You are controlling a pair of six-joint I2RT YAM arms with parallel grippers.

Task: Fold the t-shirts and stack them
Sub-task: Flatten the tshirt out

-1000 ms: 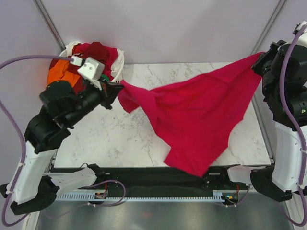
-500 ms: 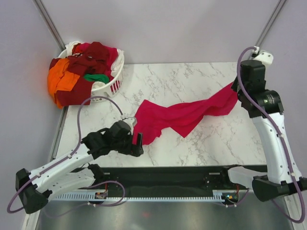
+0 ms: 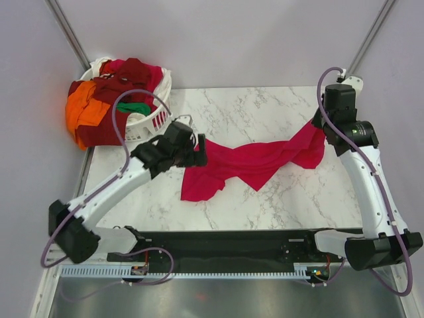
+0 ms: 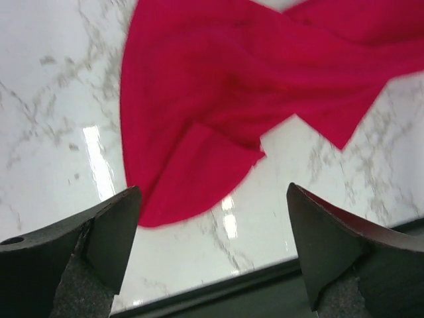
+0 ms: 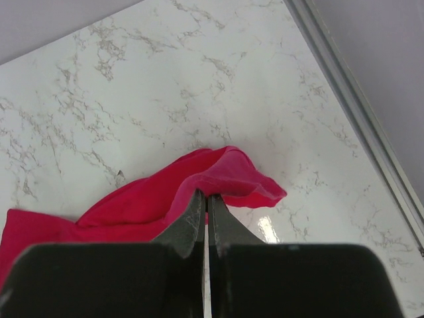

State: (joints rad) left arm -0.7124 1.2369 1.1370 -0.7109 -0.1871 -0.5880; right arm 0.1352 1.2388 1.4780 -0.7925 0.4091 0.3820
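A crimson-pink t-shirt lies crumpled in a long band across the marble table. My left gripper hovers over its left end, open. In the left wrist view its fingers stand wide apart with nothing between them, and the shirt lies on the table beyond them. My right gripper is shut on the shirt's right end. In the right wrist view the fingertips pinch a fold of the cloth, holding it well above the table. More t-shirts, maroon, orange and green, are heaped at back left.
The heap sits in a white slotted basket at the table's back left corner. A black strip runs along the table's near edge. Metal frame posts rise at both back corners, and the table's right edge rail is close to my right gripper.
The shirt, first stretched in the air between both grippers, now lies mostly on the table. My left gripper has let go, opened and moved back over the shirt's left end. The right arm has lowered.
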